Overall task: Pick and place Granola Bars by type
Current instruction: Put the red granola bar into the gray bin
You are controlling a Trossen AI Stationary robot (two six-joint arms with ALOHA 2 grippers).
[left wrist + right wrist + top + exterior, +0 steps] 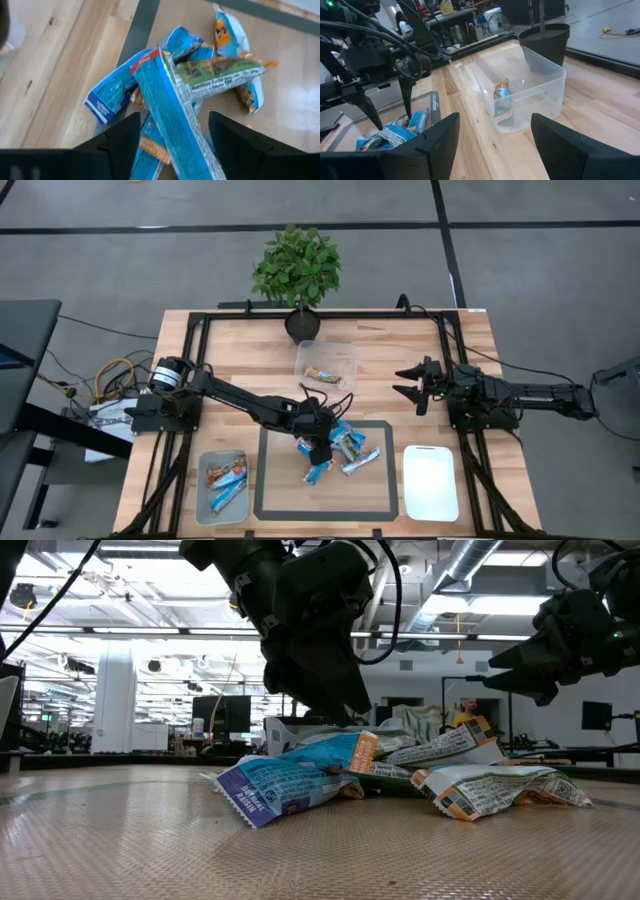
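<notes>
Straddling crinkly foil Granola Bars point(175, 100) on woven mat point(375, 490): left gripper point(172, 145), jaws parted.

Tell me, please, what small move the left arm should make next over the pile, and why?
Probably lower the left hand a little and close. Its fingers are open on either side of a blue granola bar atop the pile on the mat, not yet gripping. The right hand waits, open, aside.

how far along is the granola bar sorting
Partly done. Two bars already lie in the bin at the table's front left, and one in the clear bin by the plant. The white bin at front right looks unfilled. In hand: the left gripper is open over the pile of blue bars on the mat, holding none yet. The right gripper waits open above the table. About half a dozen bars remain.
</notes>
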